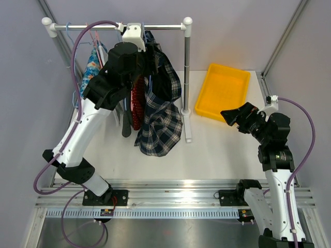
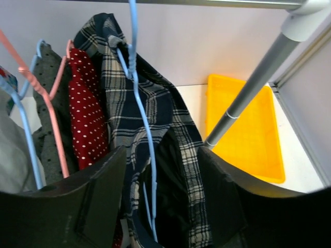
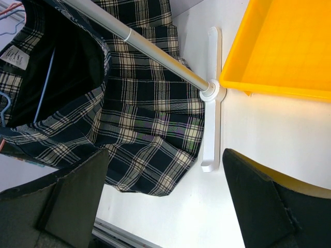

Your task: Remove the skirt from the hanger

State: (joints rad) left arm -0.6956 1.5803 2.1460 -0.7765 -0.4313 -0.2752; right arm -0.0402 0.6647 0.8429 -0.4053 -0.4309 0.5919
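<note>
A dark plaid skirt (image 1: 160, 111) hangs on a light blue hanger (image 2: 138, 111) from the rail (image 1: 160, 27) of a white clothes rack. In the left wrist view the skirt (image 2: 121, 103) drapes over the hanger, its waistband open below. My left gripper (image 2: 161, 206) is open, its fingers on either side of the hanger wire and the skirt's waistband. My right gripper (image 3: 165, 206) is open and empty over the table, right of the rack, with the skirt's hem (image 3: 150, 150) ahead of it.
A red polka-dot garment (image 2: 88, 119), a grey one and a floral one (image 1: 92, 64) hang on pink and blue hangers to the left. A yellow tray (image 1: 223, 90) lies at the back right. The rack's upright post (image 1: 187, 77) and white foot (image 3: 211, 129) stand between skirt and tray.
</note>
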